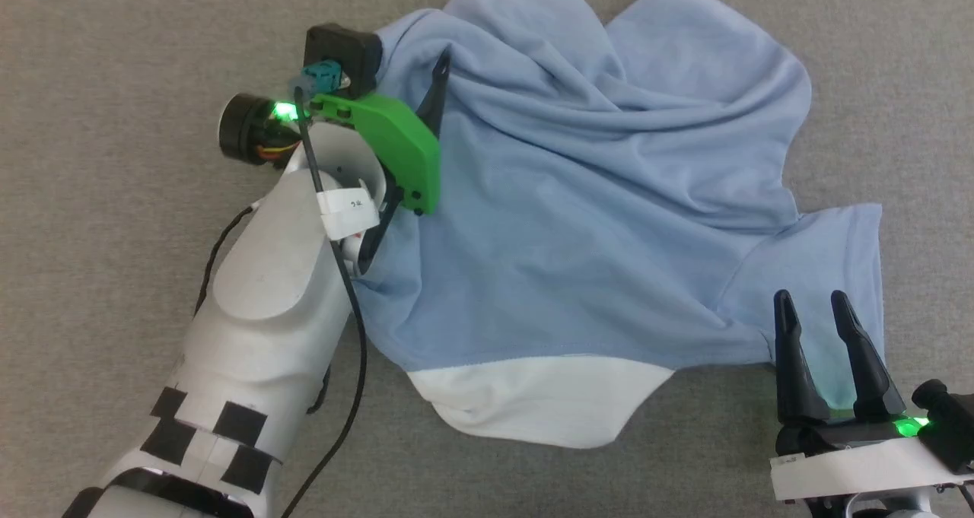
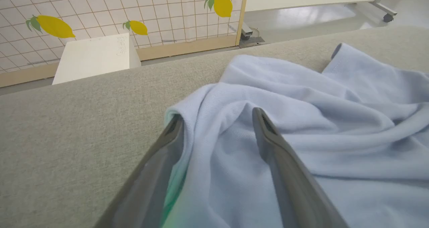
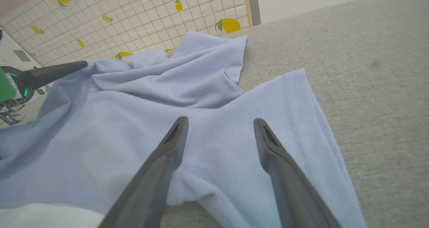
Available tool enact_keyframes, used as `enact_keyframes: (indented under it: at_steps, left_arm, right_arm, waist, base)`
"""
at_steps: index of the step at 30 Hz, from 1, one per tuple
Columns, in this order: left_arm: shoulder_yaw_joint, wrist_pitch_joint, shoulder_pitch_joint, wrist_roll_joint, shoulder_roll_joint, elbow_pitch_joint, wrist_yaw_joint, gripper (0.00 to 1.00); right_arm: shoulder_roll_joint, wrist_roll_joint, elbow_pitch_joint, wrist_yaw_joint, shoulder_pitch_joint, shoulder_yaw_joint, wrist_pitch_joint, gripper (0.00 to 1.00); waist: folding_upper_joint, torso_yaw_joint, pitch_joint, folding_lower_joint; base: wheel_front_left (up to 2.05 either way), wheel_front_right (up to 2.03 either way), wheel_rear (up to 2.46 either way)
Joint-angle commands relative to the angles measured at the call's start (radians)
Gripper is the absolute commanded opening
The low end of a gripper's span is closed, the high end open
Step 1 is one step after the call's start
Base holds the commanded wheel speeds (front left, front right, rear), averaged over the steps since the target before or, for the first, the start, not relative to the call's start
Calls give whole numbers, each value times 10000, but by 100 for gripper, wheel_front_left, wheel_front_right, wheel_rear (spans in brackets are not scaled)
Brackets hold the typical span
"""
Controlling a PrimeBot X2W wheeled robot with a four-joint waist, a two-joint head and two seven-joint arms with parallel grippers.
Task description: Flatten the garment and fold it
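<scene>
Currently garment (image 1: 578, 221) rumpled (white hem (image 1: 533, 396) showing); left fingers (image 2: 273, 144) apart astride fold (image 2: 218, 97), right fingers (image 3: 269, 146) apart over sleeve (image 3: 301, 121).

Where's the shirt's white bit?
Head view, bottom middle: the white bit pokes out at the near edge of the blue shirt, between the left arm and right hand.

Items counted: one garment (image 1: 578, 221). Two grippers: left gripper (image 2: 218, 117) at the garment's left edge, right gripper (image 1: 810, 301) over its right sleeve. One white box (image 2: 94, 55) beyond the garment.
</scene>
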Motion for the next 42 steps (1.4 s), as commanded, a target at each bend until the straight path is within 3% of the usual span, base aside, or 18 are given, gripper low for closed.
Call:
enact_keyframes:
  at_steps: [1,7,9,15,21,28,35,39,42]
  left_arm:
    - [18,-112,-57,-181,-42,-221,-100,100]
    - [392,-691,1078,-685,81,-2374,10,100]
    - [497,-1170,2145,-578,391,-3728,313,100]
    - [699,-2515,4592,-316,664,-5606,968,100]
    - [1408,-2921,6859,-33,313,-6723,1556,100]
    - [2049,-2930,8913,506,-405,-7312,1317,100]
    - [2542,-2932,9133,1050,-625,-7571,1022,100]
    - [2683,-2932,9081,1263,-672,-7671,880,100]
    - [2665,-2932,9011,1320,-701,-7679,785,100]
  right_arm:
    - [9,-101,-1,-13,-94,9,39,100]
    - [9,-111,-76,-13,137,-33,147,100]
    - [9,-66,-103,-13,293,-56,176,100]
    - [9,-8,-91,-13,526,-23,182,100]
    - [9,13,-103,-13,611,72,161,100]
    - [9,59,-30,-13,656,102,138,100]
    - [9,-229,-293,-13,429,-156,408,100]
    - [9,-431,-652,-13,-218,-887,1359,100]
    - [9,-406,-645,-13,-786,-1767,2840,100]
  waist:
    - [0,386,-523,-1]
    - [0,682,-1332,-1]
    - [0,788,-1636,-1]
    - [0,912,-2045,-1]
    - [0,927,-2217,-1]
    - [0,929,-2413,-1]
    - [0,870,-2477,-1]
    - [0,693,-2282,-1]
    - [0,606,-2069,-1]
  base:
    - [0,0,0]
    - [0,0,0]
    - [0,0,0]
    - [0,0,0]
    - [0,0,0]
    - [0,0,0]
    - [0,0,0]
    - [0,0,0]
    - [0,0,0]
